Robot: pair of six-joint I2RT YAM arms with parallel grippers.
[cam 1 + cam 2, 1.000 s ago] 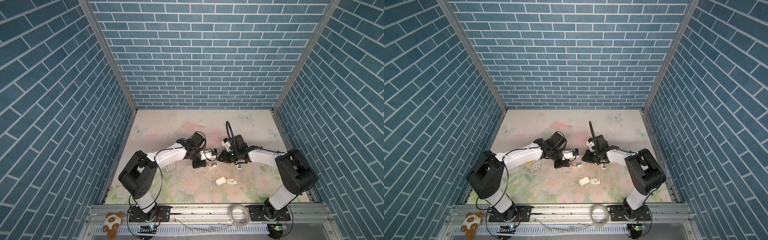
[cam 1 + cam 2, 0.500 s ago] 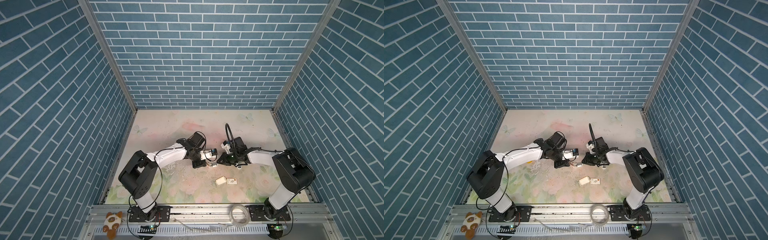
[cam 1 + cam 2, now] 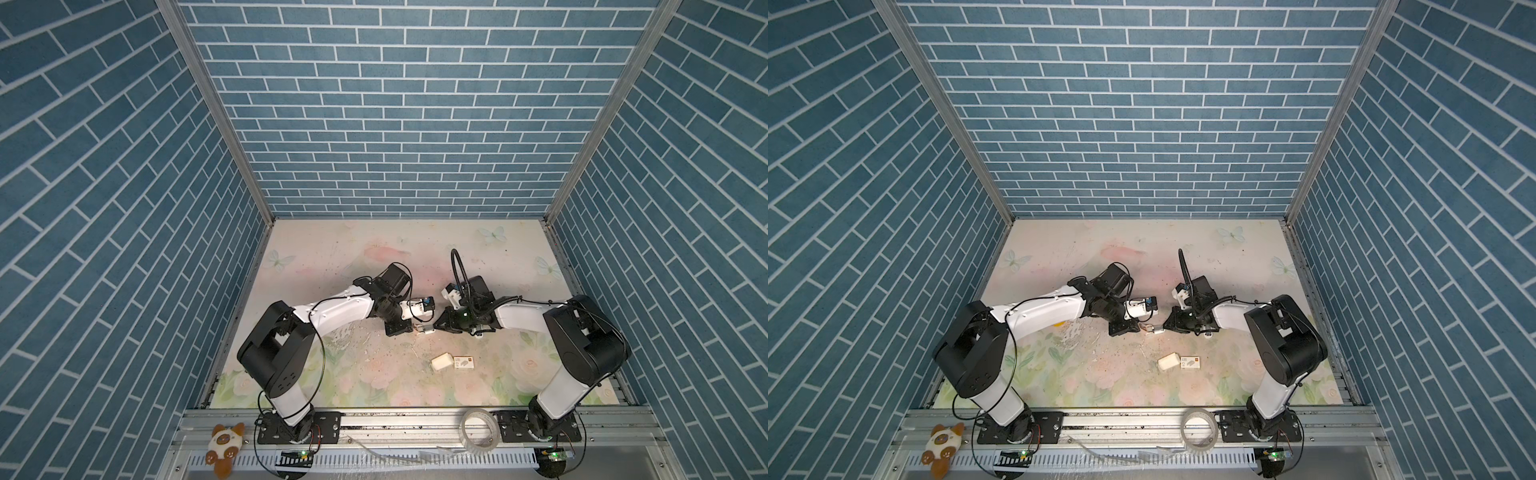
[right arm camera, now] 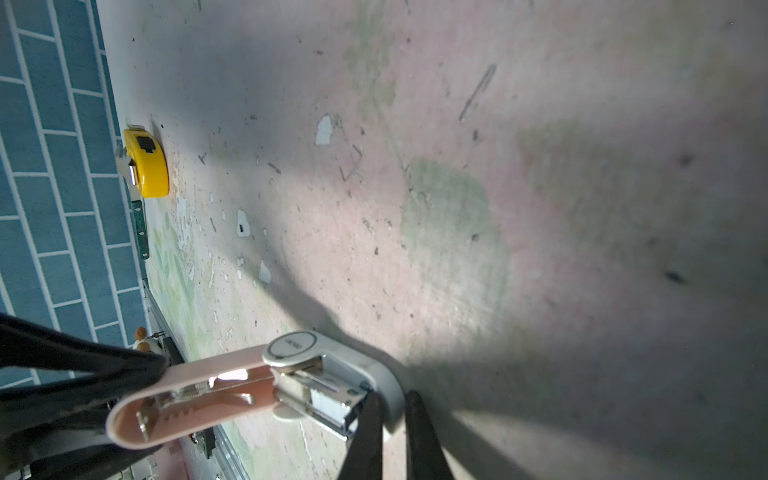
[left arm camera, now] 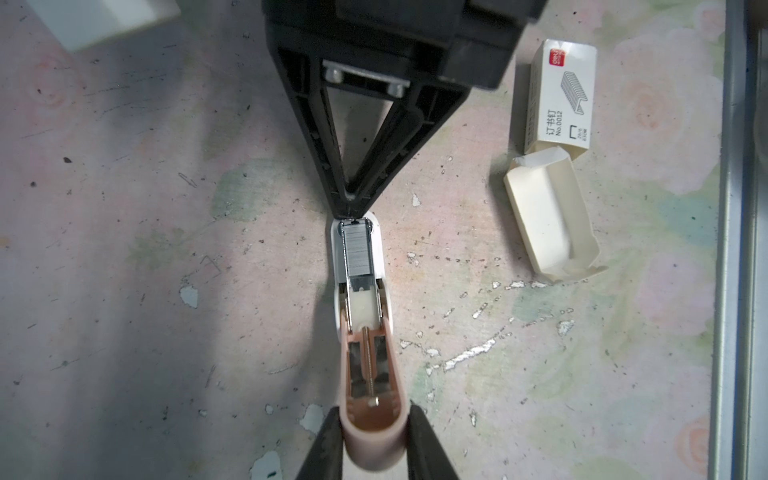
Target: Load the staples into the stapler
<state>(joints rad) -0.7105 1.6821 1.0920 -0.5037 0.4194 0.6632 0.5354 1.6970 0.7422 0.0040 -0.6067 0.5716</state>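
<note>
The stapler [image 5: 360, 291] lies on the mat between both arms, its pink lid [image 5: 370, 374] swung open away from the white base [image 4: 374, 370]. A silvery strip of staples [image 5: 357, 253] sits in the metal channel. My left gripper [image 5: 372, 432] is shut on the rounded end of the pink lid. My right gripper [image 4: 392, 428] is shut on the front wall of the white base. In both top views the stapler [image 3: 424, 329] [image 3: 1152, 329] is a small shape between the left gripper [image 3: 409, 328] and the right gripper [image 3: 438, 326]. The staples' white carton sleeve [image 5: 559, 95] and its pulled-out tray [image 5: 548, 220] lie apart nearby.
The carton [image 3: 464, 362] and tray [image 3: 441, 360] lie nearer the front edge than the grippers. A yellow tape measure [image 4: 145, 162] sits under the left forearm. A tape roll [image 3: 478, 428] and a plush toy [image 3: 224, 442] rest on the front rail.
Both grippers stay at the stapler, and the right one has moved slightly down while the left arm has stayed still.
</note>
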